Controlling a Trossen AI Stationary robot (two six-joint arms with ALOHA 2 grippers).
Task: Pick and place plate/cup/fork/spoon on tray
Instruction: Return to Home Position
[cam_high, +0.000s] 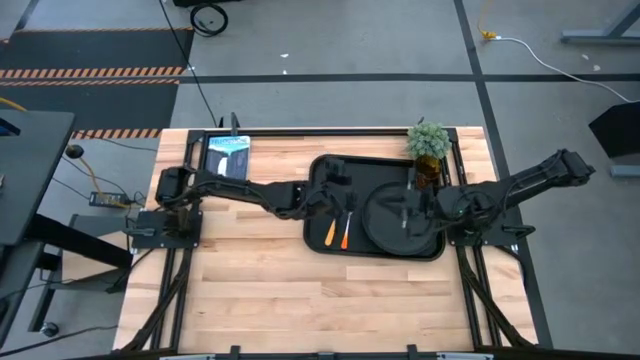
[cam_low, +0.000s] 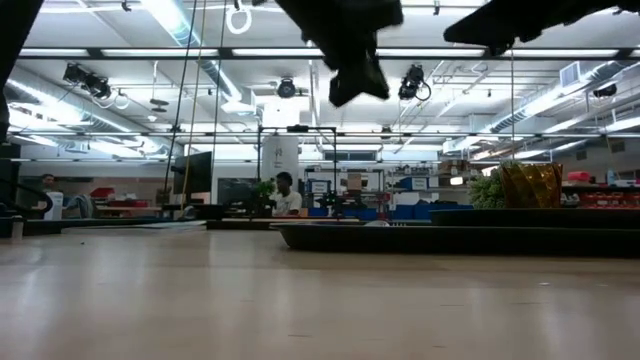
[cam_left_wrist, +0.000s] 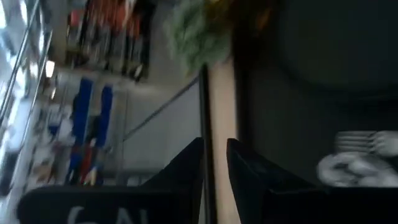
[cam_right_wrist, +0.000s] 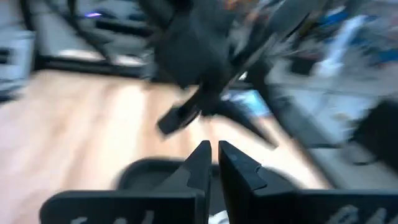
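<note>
The black tray (cam_high: 330, 165) lies right of the table's middle. The round black plate (cam_high: 390, 222) rests flat in its right half. The fork (cam_left_wrist: 367, 142) and the spoon (cam_left_wrist: 345, 171) lie side by side in its left half, with their orange handles (cam_high: 337, 234) toward the near edge. The amber cup (cam_high: 428, 172) stands upright at the tray's far right corner. My left gripper (cam_high: 340, 196) hovers slightly open above the tray's left half, over the cutlery's metal ends. My right gripper (cam_high: 410, 210) hovers shut above the plate. Both are empty.
A small green potted plant (cam_high: 428, 140) stands at the table's far edge, right behind the cup. A blue and black flat object (cam_high: 228, 156) lies at the far left. Bare wood (cam_high: 250, 270) stretches across the table's near half and its left side.
</note>
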